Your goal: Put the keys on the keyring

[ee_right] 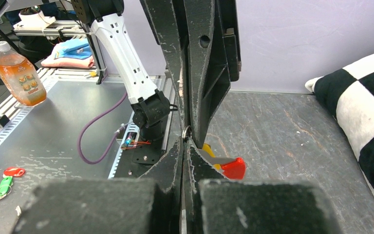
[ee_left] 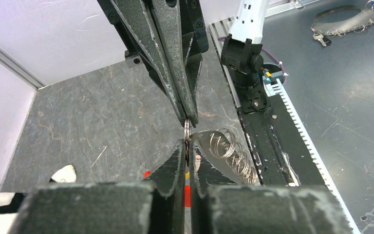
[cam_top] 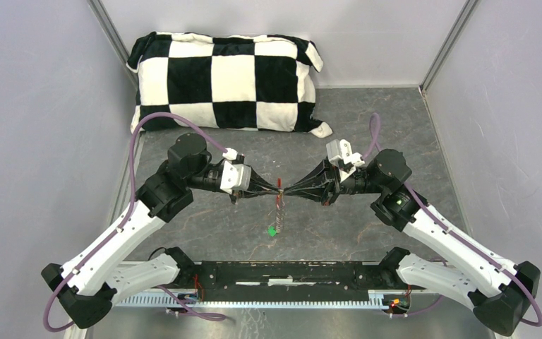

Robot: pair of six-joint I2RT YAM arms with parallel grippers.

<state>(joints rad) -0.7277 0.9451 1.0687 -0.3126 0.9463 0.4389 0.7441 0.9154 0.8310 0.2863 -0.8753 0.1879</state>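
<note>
Overhead, the left claw [cam_top: 276, 189] and right claw [cam_top: 287, 189] meet tip to tip above the table [cam_top: 367, 233], both pinching the keyring [cam_top: 280, 208]; the green key [cam_top: 272, 230] sits at its near end. Left wrist: both claws clamp its thin ring. Right wrist: the red tag [ee_right: 233, 168] and yellow key [ee_right: 207, 148] lie beside the tips.

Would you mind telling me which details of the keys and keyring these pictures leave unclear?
Yellow key: right wrist view, only a sliver shows behind the right gripper; whether it is threaded is hidden.
Green key: top view, too small to tell whether it hangs from the keyring or lies on the table.
Red tag: right wrist view, partly covered by the same gripper.
</note>
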